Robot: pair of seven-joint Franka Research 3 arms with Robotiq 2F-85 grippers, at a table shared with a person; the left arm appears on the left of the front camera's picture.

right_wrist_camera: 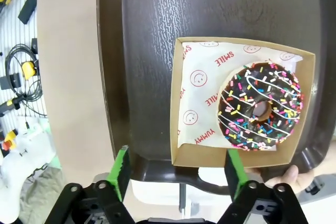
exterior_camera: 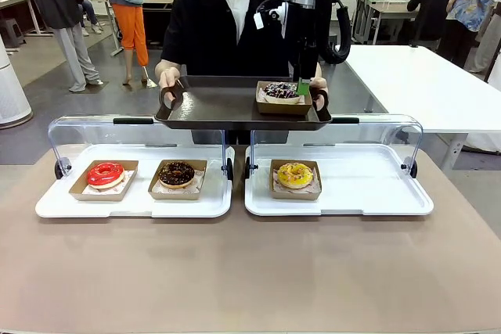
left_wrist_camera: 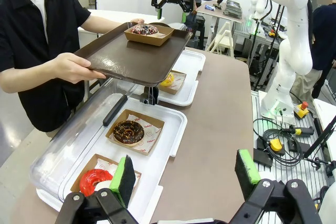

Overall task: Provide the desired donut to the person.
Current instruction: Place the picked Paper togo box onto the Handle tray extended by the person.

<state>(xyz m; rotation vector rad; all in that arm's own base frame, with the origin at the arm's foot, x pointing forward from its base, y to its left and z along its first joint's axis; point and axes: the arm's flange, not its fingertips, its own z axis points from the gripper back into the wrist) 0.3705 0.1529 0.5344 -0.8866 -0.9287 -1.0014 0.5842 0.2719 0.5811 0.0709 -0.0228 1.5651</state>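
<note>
The person (exterior_camera: 223, 29) in a black shirt holds a dark brown tray (exterior_camera: 219, 107) over the far side of the table. On its right end sits a cardboard box with a chocolate donut with coloured sprinkles (exterior_camera: 280, 91) (right_wrist_camera: 261, 107) (left_wrist_camera: 144, 29). My right gripper (exterior_camera: 301, 84) (right_wrist_camera: 177, 167) hangs open at the right edge of that box, holding nothing. My left gripper (left_wrist_camera: 184, 171) is open and empty off to the left of the left display tray.
Two white display trays (exterior_camera: 133, 201) (exterior_camera: 368, 193) with raised clear lids sit on the table. They hold a red donut (exterior_camera: 105, 174), a chocolate donut (exterior_camera: 177, 173) and a yellow donut (exterior_camera: 295, 174), each in a box. The person's hands (exterior_camera: 168, 77) grip the brown tray's handles.
</note>
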